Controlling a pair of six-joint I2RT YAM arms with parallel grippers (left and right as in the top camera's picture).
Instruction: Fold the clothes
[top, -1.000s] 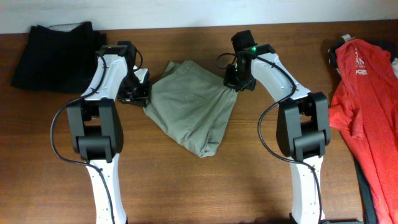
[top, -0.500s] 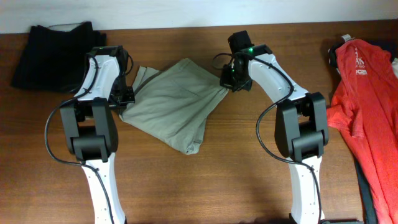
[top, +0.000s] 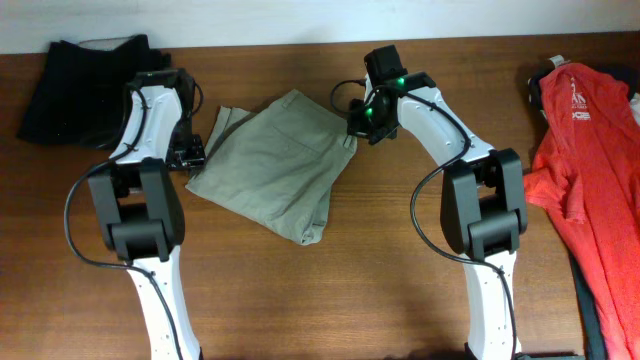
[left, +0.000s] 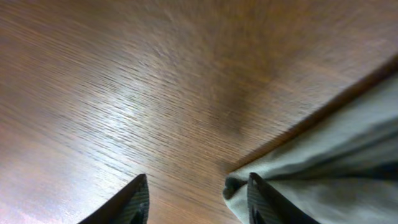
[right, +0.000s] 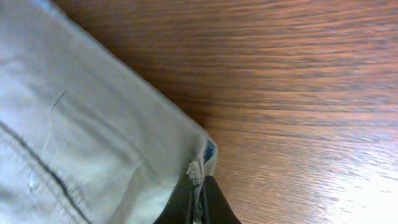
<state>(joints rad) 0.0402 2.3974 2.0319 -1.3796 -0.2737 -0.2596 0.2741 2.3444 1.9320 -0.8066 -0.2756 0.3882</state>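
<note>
Though blurred, shorts (left: 323, 146) partly offscreen.

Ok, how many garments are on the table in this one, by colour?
Khaki grey-green: 1, the shorts
Red: 1, the T-shirt
Black: 1, the garment at the far left
Total: 3, leaving out a dark strip showing beside the T-shirt's edge, which I cannot identify.

Khaki grey-green shorts (top: 275, 170), black garment (top: 85, 85), red T-shirt (top: 590, 150) with white print, brown wood-grain worktop (top: 330, 290), white arms (top: 165, 300) with black joints, small green light (top: 373, 112), blue tag (right: 210, 149) at the shorts' edge
</note>
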